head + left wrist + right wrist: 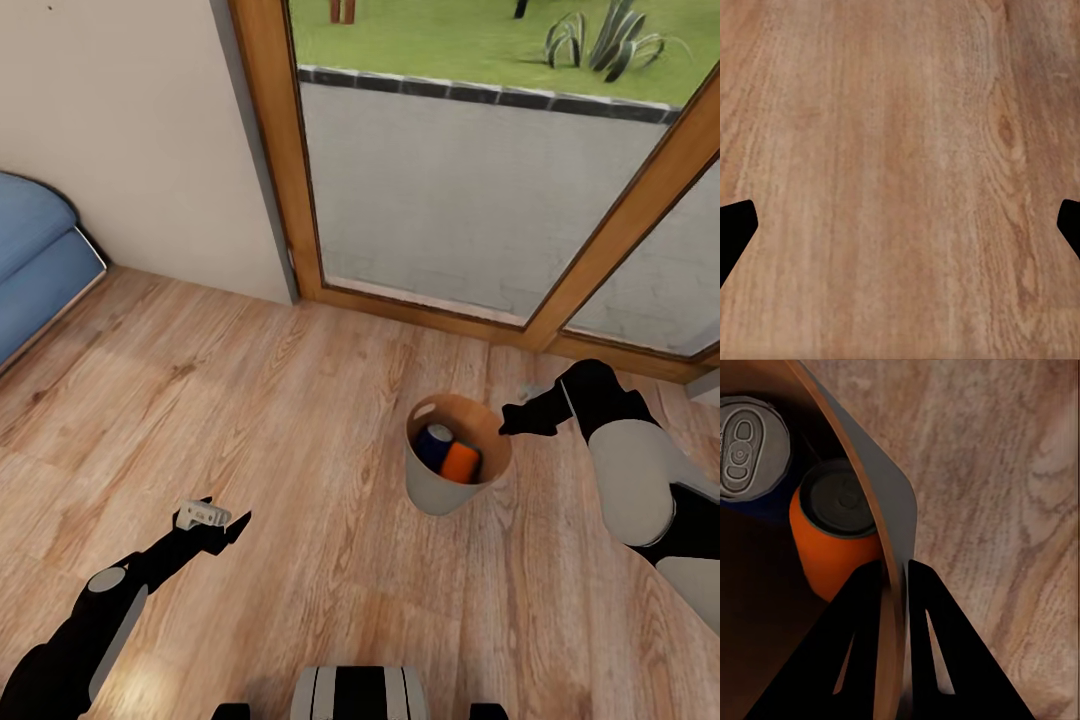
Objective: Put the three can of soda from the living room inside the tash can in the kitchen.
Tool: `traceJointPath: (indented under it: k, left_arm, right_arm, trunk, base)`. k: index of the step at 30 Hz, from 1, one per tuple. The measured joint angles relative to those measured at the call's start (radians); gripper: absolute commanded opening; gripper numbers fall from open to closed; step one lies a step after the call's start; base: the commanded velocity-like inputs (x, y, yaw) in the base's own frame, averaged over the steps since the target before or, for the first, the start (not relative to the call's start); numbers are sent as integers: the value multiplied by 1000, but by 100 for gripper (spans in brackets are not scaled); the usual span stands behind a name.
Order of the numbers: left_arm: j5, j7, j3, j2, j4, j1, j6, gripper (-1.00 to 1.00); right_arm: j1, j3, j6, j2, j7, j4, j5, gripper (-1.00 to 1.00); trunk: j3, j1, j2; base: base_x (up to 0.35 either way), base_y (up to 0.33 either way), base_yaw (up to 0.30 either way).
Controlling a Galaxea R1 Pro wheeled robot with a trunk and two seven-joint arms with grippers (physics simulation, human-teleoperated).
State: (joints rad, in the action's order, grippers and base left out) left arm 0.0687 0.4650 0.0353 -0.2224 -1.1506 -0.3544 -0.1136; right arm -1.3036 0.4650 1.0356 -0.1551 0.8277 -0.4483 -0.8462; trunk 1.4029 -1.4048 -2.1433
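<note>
Head view puts your left gripper over bare wood floor, jaws spread and empty. Further right, your right gripper pinches the tash can rim; blue can and orange can lie inside.

right pincer pinched closed, left pincer spread

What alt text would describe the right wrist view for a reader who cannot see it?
The right claw is pinched on the rim of the trash can, one finger inside and one outside. Inside stand an orange can and a blue can with a silver top; wood floor lies beyond.
</note>
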Motion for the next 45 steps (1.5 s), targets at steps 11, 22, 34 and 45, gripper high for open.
traceJointPath:
  k: [11,22,34,45]
  left_arm:
    - [2,1,0,0,8,0,0,100]
    - [1,0,0,0,11,0,0,100]
    - [2,0,0,0,11,0,0,100]
    - [2,0,0,0,13,0,0,100]
  right_arm:
    - [0,0,1,0,1,0,2,-100]
    - [0,0,1,0,0,1,1,-100]
    - [0,1,1,-3,54,1,3,-100]
    - [7,0,1,-4,78,-3,0,-100]
  trunk:
    - [3,-4,-7]
    - [31,-38,-70]
    - [31,-38,-70]
    - [31,-38,-70]
  base:
    - [0,0,0]
    - [0,0,0]
    - [0,0,0]
    - [0,0,0]
